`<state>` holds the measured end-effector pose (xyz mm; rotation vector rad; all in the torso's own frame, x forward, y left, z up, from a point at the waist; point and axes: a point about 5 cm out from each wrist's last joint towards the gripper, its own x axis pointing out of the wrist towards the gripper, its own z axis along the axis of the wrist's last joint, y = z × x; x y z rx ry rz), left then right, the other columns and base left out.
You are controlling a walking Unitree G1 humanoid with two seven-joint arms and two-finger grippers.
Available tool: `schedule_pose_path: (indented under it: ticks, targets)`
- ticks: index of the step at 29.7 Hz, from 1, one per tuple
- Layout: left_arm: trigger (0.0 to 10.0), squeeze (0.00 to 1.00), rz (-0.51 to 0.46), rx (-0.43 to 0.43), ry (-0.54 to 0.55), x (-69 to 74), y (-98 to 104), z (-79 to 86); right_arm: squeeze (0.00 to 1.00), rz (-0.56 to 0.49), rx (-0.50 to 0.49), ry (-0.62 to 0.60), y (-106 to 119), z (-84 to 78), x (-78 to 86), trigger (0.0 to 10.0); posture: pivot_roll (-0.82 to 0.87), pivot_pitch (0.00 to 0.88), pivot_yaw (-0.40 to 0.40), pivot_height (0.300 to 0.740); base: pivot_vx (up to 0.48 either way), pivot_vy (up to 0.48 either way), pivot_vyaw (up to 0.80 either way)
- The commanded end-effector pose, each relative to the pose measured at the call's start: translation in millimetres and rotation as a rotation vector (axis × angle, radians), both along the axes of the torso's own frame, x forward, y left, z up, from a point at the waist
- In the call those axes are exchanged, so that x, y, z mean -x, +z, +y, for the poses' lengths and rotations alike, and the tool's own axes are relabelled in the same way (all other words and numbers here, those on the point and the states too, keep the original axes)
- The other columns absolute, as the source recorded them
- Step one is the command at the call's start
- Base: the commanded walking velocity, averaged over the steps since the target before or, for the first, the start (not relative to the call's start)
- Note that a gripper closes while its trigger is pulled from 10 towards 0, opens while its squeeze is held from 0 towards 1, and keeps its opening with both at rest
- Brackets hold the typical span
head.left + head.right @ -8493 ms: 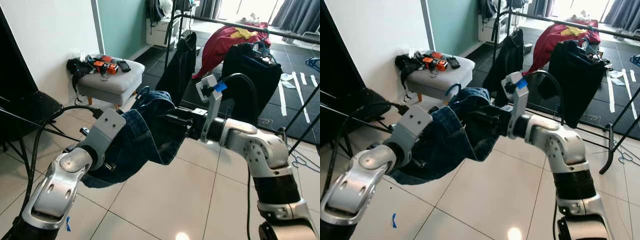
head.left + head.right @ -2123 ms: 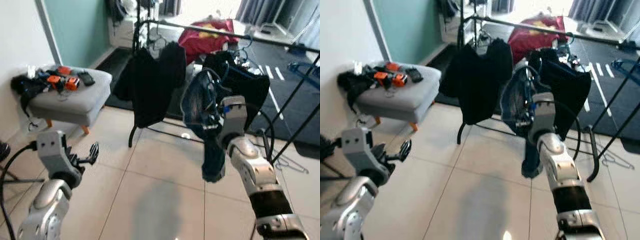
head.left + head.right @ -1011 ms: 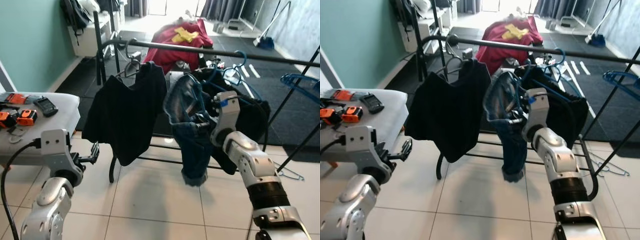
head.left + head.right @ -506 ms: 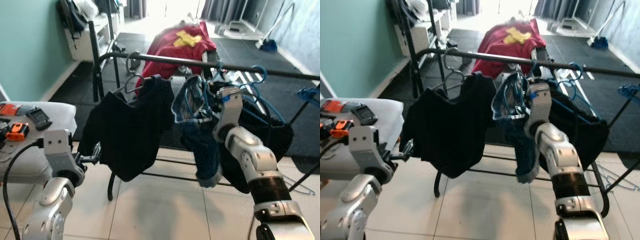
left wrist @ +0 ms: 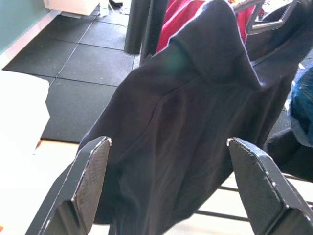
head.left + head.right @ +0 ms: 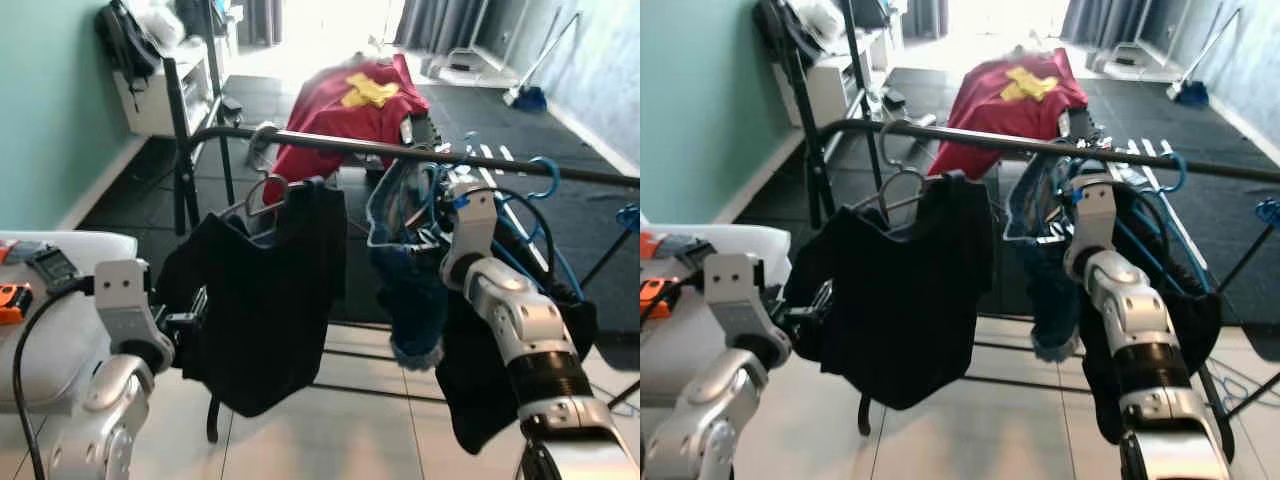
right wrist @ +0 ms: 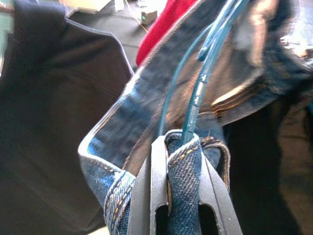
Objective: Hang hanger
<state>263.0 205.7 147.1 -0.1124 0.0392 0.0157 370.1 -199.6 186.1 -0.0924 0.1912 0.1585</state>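
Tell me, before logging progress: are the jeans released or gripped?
Gripped: the right gripper is shut on the jeans waistband and blue hanger.

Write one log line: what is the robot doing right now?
step: hanging jeans | right gripper: shut on jeans and blue hanger, at rail | left gripper: open, facing black shirt

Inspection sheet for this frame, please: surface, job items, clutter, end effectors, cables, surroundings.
Surface: tiled floor, dark mats beyond.
Job's things: jeans on a blue hanger, raised to the clothes rail; whether it is hooked on cannot be told.
Clutter: black garment hanging on the rail; red cloth behind; small devices on the grey stool.
End effectors: right end effector shut on the jeans' waistband and hanger; left end effector open, facing the black garment.
Cables: black cable by the left arm.
Surroundings: teal wall, white shelf unit.
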Motion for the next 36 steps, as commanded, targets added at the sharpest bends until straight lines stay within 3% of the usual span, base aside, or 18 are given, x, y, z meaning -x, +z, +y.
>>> schedule_pose_path:
  ticks: [1,2,4,11,12,13,19,23,24,27,28,30,31,33,34,35,36]
  targets:
    - [10.0,0.0,0.034,0.003,-0.005,1.1,-4.8,-0.9,0.0,0.037,0.061,-0.01,-1.8,-6.8,0.3,10.0,-0.08,0.058,-0.044,0.736,0.0,0.0,0.0]
    - [10.0,0.0,0.034,0.003,-0.005,1.1,-4.8,-0.9,0.0,0.037,0.061,-0.01,-1.8,-6.8,0.3,10.0,-0.08,0.058,-0.044,0.736,0.0,0.0,0.0]
    - [10.0,0.0,0.052,0.013,-0.006,1.8,-6.5,-0.4,0.0,0.165,0.115,0.012,-25.3,-5.7,7.9,10.0,-0.08,0.062,-0.042,0.736,0.0,0.0,0.0]
    - [10.0,0.0,0.064,0.005,-0.033,2.0,-7.2,-2.4,0.0,0.233,0.131,0.024,-39.2,-3.9,13.6,10.0,-0.08,0.063,-0.042,0.736,0.0,0.0,0.0]
    - [10.0,0.0,0.065,-0.003,-0.048,2.1,-7.2,-3.7,0.45,0.244,0.134,0.021,-41.5,-4.8,14.6,10.0,-0.08,0.064,-0.043,0.736,0.0,0.0,0.0]
    - [10.0,0.0,0.066,-0.008,-0.06,2.3,-7.1,-4.8,1.0,0.249,0.135,0.02,-43.3,-5.9,15.6,10.0,-0.08,0.065,-0.044,0.736,0.0,0.0,0.0]
    - [10.0,0.0,0.061,-0.024,-0.083,2.8,-6.2,-6.3,1.0,0.235,0.126,0.019,-43.4,-6.2,16.2,10.0,-0.09,0.067,-0.044,0.736,0.0,0.0,0.0]
    - [10.0,0.0,0.056,-0.032,-0.09,3.2,-5.4,-6.5,1.0,0.198,0.108,0.02,-39.4,-4.7,15.5,10.0,-0.09,0.067,-0.045,0.736,0.0,0.0,0.0]
    - [10.0,0.0,0.046,-0.041,-0.094,4.0,-4.1,-5.8,1.0,0.129,0.089,0.021,-32.2,-0.7,15.6,10.0,-0.09,0.069,-0.044,0.736,0.0,0.0,0.0]
    - [10.0,0.0,0.046,-0.041,-0.094,4.0,-4.1,-5.8,1.0,0.129,0.089,0.021,-32.2,-0.7,15.6,10.0,-0.09,0.069,-0.044,0.736,0.0,0.0,0.0]
    - [10.0,0.0,0.035,-0.043,-0.093,5.2,-3.0,-4.2,1.0,0.034,0.071,0.023,-23.3,7.0,19.0,10.0,-0.1,0.071,-0.044,0.736,0.0,0.0,0.0]
    - [10.0,0.0,0.035,-0.043,-0.093,5.2,-3.0,-4.2,1.0,0.034,0.071,0.023,-23.3,7.0,19.0,10.0,-0.1,0.071,-0.044,0.736,0.0,0.0,0.0]
    - [10.0,0.0,0.024,-0.042,-0.088,6.4,-2.2,-2.5,1.0,-0.059,0.085,0.03,-15.6,15.6,25.0,10.0,-0.1,0.073,-0.043,0.736,0.0,0.0,0.0]
    - [10.0,0.0,0.024,-0.042,-0.088,6.4,-2.2,-2.5,1.0,-0.059,0.085,0.03,-15.6,15.6,25.0,10.0,-0.1,0.073,-0.043,0.736,0.0,0.0,0.0]
    - [10.0,0.0,0.012,-0.041,-0.08,7.8,-1.0,-0.5,1.0,-0.144,0.105,0.026,-9.1,24.5,33.4,10.0,-0.11,0.074,-0.041,0.736,0.0,0.0,0.0]
    - [10.0,0.0,0.012,-0.041,-0.08,7.8,-1.0,-0.5,1.0,-0.144,0.105,0.026,-9.1,24.5,33.4,10.0,-0.11,0.074,-0.041,0.736,0.0,0.0,0.0]
    - [10.0,0.0,-0.004,-0.043,-0.07,9.4,0.6,1.8,1.0,-0.212,0.136,0.021,-3.5,32.4,41.3,10.0,-0.11,0.075,-0.042,0.736,0.0,0.0,0.0]
